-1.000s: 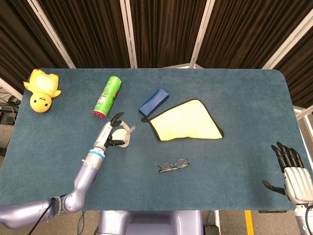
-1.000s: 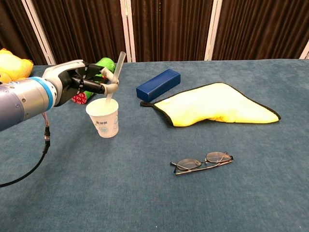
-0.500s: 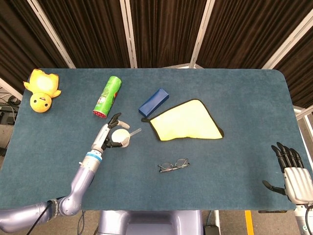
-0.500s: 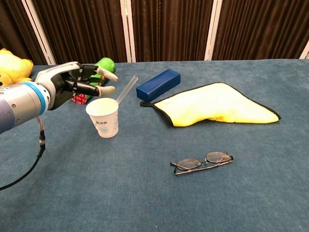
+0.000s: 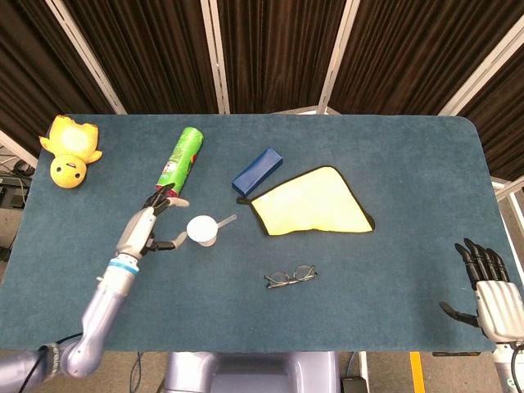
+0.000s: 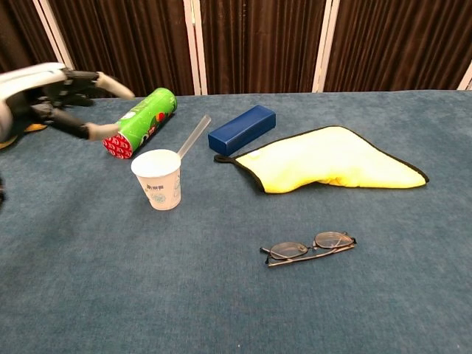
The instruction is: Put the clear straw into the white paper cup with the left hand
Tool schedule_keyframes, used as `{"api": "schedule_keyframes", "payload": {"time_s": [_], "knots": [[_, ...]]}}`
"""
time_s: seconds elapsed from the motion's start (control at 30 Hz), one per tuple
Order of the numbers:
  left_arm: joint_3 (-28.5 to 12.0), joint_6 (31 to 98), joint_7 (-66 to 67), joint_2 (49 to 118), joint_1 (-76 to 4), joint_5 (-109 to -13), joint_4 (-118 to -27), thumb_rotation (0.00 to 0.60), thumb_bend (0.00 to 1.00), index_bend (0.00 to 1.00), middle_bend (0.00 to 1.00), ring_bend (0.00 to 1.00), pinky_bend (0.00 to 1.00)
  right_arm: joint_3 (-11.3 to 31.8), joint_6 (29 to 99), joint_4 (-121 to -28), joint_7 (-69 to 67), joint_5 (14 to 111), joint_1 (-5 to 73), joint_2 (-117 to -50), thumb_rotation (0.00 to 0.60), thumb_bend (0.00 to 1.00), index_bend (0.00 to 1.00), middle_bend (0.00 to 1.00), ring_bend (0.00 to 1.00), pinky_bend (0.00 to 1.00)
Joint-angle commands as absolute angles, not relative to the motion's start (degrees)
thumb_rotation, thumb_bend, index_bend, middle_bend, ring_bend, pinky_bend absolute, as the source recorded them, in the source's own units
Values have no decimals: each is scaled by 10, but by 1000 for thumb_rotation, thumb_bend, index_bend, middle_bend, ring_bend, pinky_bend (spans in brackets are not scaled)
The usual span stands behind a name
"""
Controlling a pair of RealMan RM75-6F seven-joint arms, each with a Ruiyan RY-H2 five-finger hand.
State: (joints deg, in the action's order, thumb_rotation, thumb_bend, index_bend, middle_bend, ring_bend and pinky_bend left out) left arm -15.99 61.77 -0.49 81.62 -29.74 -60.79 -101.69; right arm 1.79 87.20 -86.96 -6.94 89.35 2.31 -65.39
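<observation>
Straw: the clear straw (image 6: 193, 137) stood slanted in the white paper cup (image 6: 158, 179), leaning on the rim.
Left hand: my left hand (image 5: 149, 225) was released, fingers spread, beside the cup.
Right hand: my right hand (image 5: 490, 292) rested open, well apart.
Risk: I judged a stray finger could tip the light cup.

Even, bright overhead light is covering the table (image 5: 393, 164) in both views, casting only soft, short shadows under the objects. Focus is holding sharp across the surface, with no glare showing. The left hand (image 6: 51, 99) is appearing slightly motion-blurred at the chest view's edge; the dark curtains (image 6: 258, 44) are staying dim.
</observation>
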Motion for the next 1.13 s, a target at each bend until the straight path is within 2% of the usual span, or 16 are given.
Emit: {"api": "schedule_keyframes", "payload": {"time_s": [0.03,0.13,0.27,0.4,0.5,1.13], "knots": [[-91,683,153,727,-262,-651,-1065,600,351,253,0,0,0,18,874,-870,-67,894,22,-655,600,76,0,0,0,0],[-54,724,210,702,-236,-681,-1082,600,351,223,0,0,0,18,876,-870,-65,894,21,-656,600,76,0,0,0,0],[-19,764,219,692,-199,-711,-1082,600,351,186,0,0,0,18,878,-869,-65,894,20,-657,600,77,0,0,0,0],[22,805,209,677,-154,-750,-1063,600,351,143,0,0,0,17,881,-866,-67,896,18,-658,600,76,0,0,0,0],[39,830,187,678,-132,-788,-1025,600,351,112,0,0,0,16,882,-865,-69,898,18,-658,600,77,0,0,0,0],[34,820,160,679,-115,-830,-977,600,350,103,0,0,0,17,880,-867,-67,899,19,-657,600,76,0,0,0,0]]}}
